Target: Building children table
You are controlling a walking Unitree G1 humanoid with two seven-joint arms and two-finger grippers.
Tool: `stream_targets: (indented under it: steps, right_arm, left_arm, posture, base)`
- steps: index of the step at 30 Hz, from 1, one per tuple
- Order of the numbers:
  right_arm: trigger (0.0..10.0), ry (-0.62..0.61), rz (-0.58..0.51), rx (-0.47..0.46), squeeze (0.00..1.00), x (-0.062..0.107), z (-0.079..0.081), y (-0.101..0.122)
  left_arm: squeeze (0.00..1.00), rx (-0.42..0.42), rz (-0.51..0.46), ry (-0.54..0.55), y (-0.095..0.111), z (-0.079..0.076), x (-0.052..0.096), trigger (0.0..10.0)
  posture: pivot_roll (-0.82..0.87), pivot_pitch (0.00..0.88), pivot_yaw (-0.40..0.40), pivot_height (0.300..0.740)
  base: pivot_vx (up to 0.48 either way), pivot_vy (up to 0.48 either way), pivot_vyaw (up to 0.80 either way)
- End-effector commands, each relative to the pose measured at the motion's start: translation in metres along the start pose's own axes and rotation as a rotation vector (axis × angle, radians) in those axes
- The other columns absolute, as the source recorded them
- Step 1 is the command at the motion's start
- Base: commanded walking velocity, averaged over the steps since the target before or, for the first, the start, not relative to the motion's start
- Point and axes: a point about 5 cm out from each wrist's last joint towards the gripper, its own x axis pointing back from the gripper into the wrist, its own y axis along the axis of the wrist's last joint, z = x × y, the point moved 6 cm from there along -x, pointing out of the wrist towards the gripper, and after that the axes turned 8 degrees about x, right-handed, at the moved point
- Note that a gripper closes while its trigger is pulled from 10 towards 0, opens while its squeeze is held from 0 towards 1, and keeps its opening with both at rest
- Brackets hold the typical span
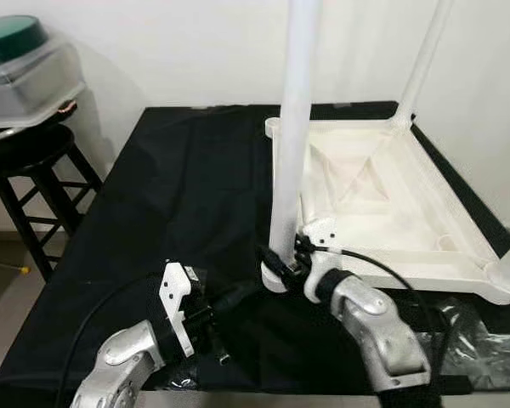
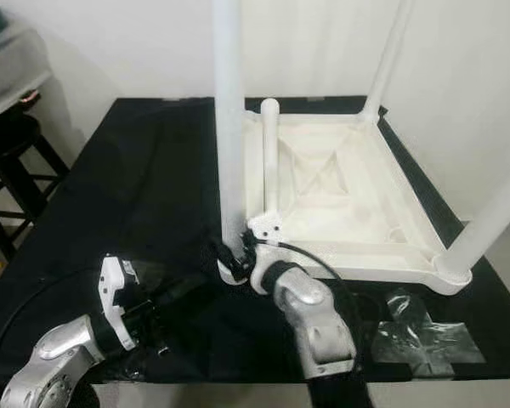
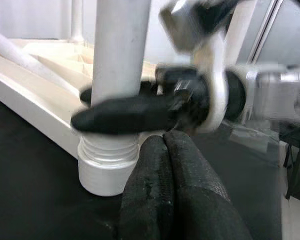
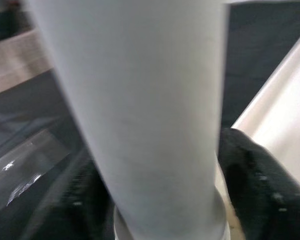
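Closest to me, both silver arms reach in from the bottom edge over the black cloth-covered work surface (image 1: 178, 195). Right gripper (image 1: 282, 259) sits at the near-left corner of the upside-down white plastic children's table top (image 1: 382, 204), its two black fingers clamped on either side of the tall white plastic table leg (image 1: 293, 127) just above the base. Right wrist view confirms it: white tube between the fingers (image 4: 255, 185), one dark pad on each side. Leg stands upright in the corner socket (image 3: 107, 167), ribbed thread visible just above the collar in the left wrist view.

Left gripper (image 3: 162, 150) hovers low over the cloth, near that same socket but apart from it, fingers pressed together and holding nothing.

Three more white legs are on the top: one lying loose along the left side (image 2: 270, 153), one slanting up from the far-right corner (image 1: 425, 59), one at the near-right corner (image 2: 493, 221).

Crumpled clear plastic wrap (image 2: 421, 331) lies on the cloth beside the near-right corner. Black wooden stool (image 1: 34, 183) stands off to the left, with a clear plastic container with a green lid (image 1: 21, 59) on it.
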Motion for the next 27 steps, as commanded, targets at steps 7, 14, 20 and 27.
stream_targets:
  steps: [7,14,20,27]
  right_arm:
    - [10.0,0.334,-0.03,0.118,0.0,0.004,0.007,0.018]
    - [10.0,0.542,0.001,0.122,0.0,0.002,0.014,0.017]
    - [0.0,0.542,-0.007,0.112,0.0,0.001,0.012,0.017]
    - [0.0,0.451,-0.026,0.116,0.0,0.003,0.002,0.014]
  left_arm:
    - [0.0,0.024,0.011,-0.002,-0.007,0.001,-0.003,10.0]
    - [0.0,0.025,0.009,0.003,-0.007,0.001,-0.003,10.0]
    - [0.0,0.024,0.009,0.003,-0.006,0.001,-0.003,10.0]
    - [0.0,0.028,0.006,0.0,-0.005,0.001,-0.003,10.0]
  posture:
    - [-0.02,0.089,0.02,0.74]
    - [-0.01,0.09,0.019,0.74]
    - [-0.01,0.096,0.017,0.74]
    - [-0.02,0.106,0.021,0.74]
  base:
    - [0.0,0.0,0.0]
    - [0.0,0.0,0.0]
    - [0.0,0.0,0.0]
    - [0.0,0.0,0.0]
